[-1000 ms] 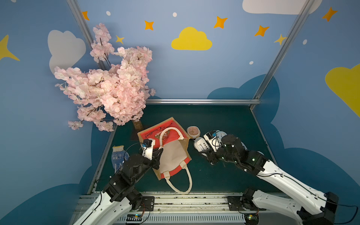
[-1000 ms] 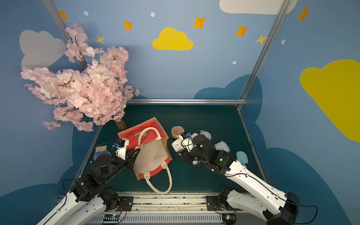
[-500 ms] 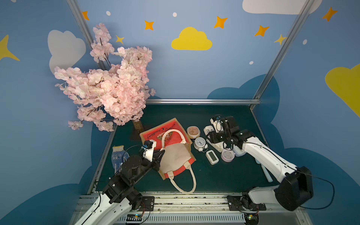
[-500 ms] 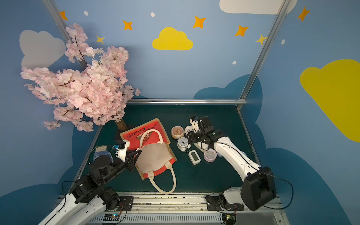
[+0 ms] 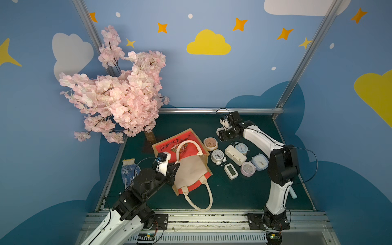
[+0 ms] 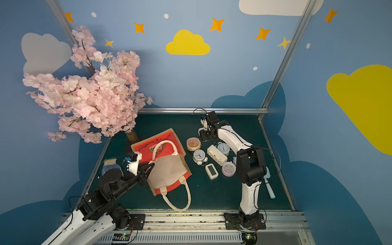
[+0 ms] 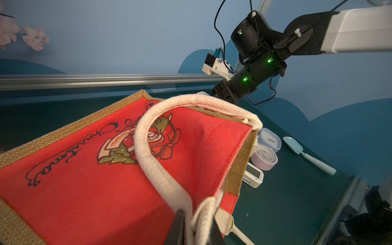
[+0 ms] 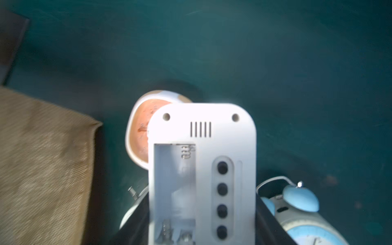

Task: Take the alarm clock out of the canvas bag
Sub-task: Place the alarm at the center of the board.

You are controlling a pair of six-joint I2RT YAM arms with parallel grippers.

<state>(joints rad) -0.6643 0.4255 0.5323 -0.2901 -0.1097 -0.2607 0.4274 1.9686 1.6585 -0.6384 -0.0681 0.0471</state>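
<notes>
- Canvas bag (image 5: pixel 184 146): lies on the green table (image 5: pixel 233 197), mouth open, cream lining showing.
- Left gripper (image 7: pixel 195 230): narrow, pinching the bag's cream handle (image 7: pixel 148 154).
- Right gripper (image 8: pixel 202 199): clamped on a white alarm clock (image 8: pixel 201 131), battery bay uncovered, held outside the bag near the peach clock (image 5: pixel 210 144).

In the right wrist view the alarm clock (image 8: pixel 201 169) runs off the edge, face turned away, and covers half the peach clock (image 8: pixel 137 131); the canvas bag (image 8: pixel 42 159) is a blur. The right gripper (image 8: pixel 202 203) shows only dark slivers of its jaws. The left gripper (image 7: pixel 197 220) is cut off too, just jaw tips round the handle (image 7: pixel 146 157). What's inside the bag, can't tell.
</notes>
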